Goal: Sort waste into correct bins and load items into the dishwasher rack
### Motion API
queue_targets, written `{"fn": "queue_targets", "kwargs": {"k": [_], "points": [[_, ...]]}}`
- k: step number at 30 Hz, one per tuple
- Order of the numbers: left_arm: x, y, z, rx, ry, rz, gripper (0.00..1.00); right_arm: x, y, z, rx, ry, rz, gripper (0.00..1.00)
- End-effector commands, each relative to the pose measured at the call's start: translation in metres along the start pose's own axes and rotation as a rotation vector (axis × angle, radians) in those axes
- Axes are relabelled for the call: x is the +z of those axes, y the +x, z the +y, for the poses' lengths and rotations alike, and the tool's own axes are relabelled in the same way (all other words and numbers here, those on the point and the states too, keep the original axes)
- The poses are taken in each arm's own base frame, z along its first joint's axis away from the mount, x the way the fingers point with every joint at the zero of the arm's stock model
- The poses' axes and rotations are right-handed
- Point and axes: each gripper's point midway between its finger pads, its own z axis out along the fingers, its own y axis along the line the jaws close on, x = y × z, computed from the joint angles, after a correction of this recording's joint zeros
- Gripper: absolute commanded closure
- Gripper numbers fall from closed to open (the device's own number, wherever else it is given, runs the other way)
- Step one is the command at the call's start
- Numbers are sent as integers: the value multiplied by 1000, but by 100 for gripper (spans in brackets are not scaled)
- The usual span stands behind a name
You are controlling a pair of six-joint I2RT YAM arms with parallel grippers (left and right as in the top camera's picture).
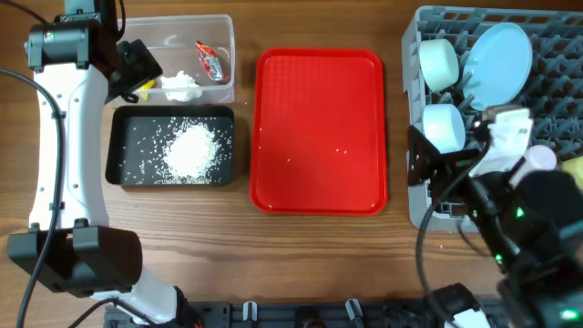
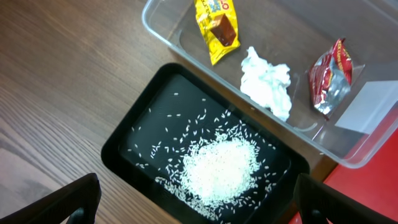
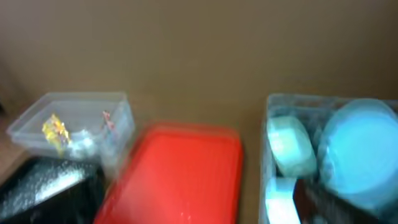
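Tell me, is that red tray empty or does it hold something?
Nearly empty. The red tray shows bare surface with only a few tiny white specks, likely rice grains; nothing else lies on it.

The wooden table (image 1: pixel 319 260) bears four things — clear tub (image 1: pixel 173 41), black tray (image 1: pixel 110 150), red tray (image 1: pixel 319 109), grey rack (image 1: pixel 556 55).

Overhead: bright, even, sharp except the motion-blurred right arm; only soft short shadows round the red tray (image 1: pixel 319 128). Left wrist: sharp, mild glare on the clear tub (image 2: pixel 367 109) and red wrapper (image 2: pixel 329 78) foil. Right wrist: dimmer, whole frame blurred, edges smeared.
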Motion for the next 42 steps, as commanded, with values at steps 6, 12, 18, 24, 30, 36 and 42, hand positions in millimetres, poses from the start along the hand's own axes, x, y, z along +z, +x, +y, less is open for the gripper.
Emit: {"fn": "queue_targets", "kwargs": {"k": [6, 12, 18, 24, 30, 36, 42], "points": [[-6, -2, 6, -16, -9, -21, 0, 24, 134, -29, 123, -29, -166, 0], [-6, -2, 6, -16, -9, -21, 0, 20, 176, -7, -230, -138, -206, 0], [-6, -2, 6, -16, -9, -21, 0, 22, 175, -11, -320, -101, -274, 0], [-6, -2, 6, -16, -9, -21, 0, 22, 176, -11, -319, -102, -270, 0], [-6, -2, 6, -16, -9, -21, 0, 22, 176, -11, -319, -102, -270, 0], [-6, -2, 6, -16, -9, -21, 0, 22, 176, -11, -319, -102, -269, 0], [-89, -23, -22, -32, 231, -362, 0, 22, 176, -11, -319, -102, -269, 0]]}}
